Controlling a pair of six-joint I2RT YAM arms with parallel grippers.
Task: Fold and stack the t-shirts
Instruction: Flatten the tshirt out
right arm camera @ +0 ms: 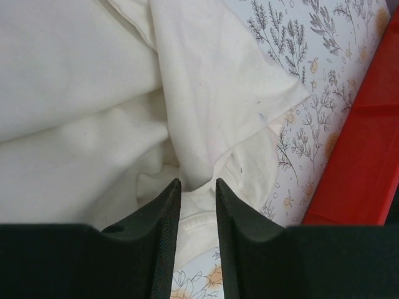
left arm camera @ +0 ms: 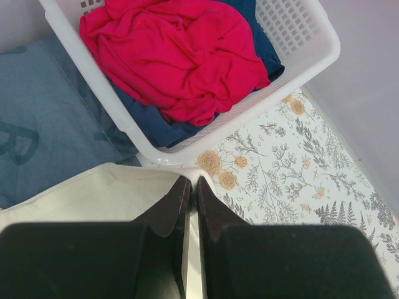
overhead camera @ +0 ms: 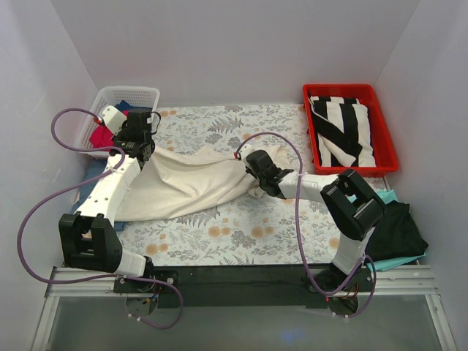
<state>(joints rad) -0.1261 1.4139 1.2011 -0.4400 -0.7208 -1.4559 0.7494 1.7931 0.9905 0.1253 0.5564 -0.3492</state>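
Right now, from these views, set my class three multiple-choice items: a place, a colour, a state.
1. Where is the red t-shirt? A white basket; B cardboard box; C mid-table.
2. The t-shirt spread between the arms is: A navy; B cream; C teal.
3. The left gripper is: A wide open; B shut on the cream t-shirt; C out of view.
Answers: A, it fills the basket in the left wrist view; B, the cloth between the arms is pale cream; B, its fingers pinch the cream edge.
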